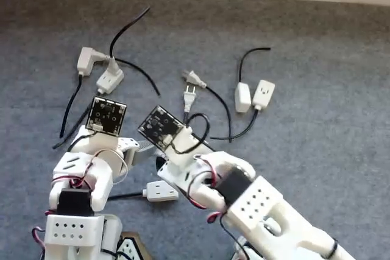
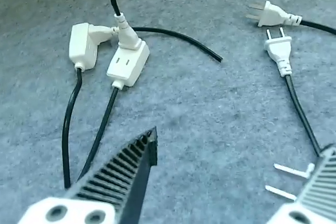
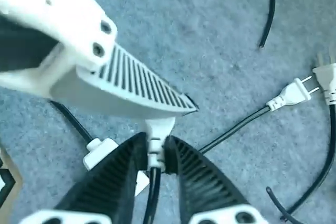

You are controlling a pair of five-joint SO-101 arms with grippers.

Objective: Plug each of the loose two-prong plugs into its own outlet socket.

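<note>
Hovering over the grey bench [image 1: 329, 59], a white two-prong plug [image 3: 159, 128] is gripped tightly by the fingers [image 3: 121, 171] of the right gripper [image 3: 156, 140]. The left gripper [image 2: 239, 150] is held beside it, fingers parted. A loose plug [image 1: 189, 97] is seen at twelve o'clock of the held plug, an outlet socket [image 1: 263, 94] at two o'clock.

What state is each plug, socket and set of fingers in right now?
Left fingers: open, empty.
Right fingers: shut on the held plug.
Held plug: gripped, prongs bare.
Far loose plug: unplugged, on the carpet.
Near loose plug: unplugged, on the carpet.
Far-left socket: plug inserted.
Right socket: empty.
Near socket: empty.
</note>
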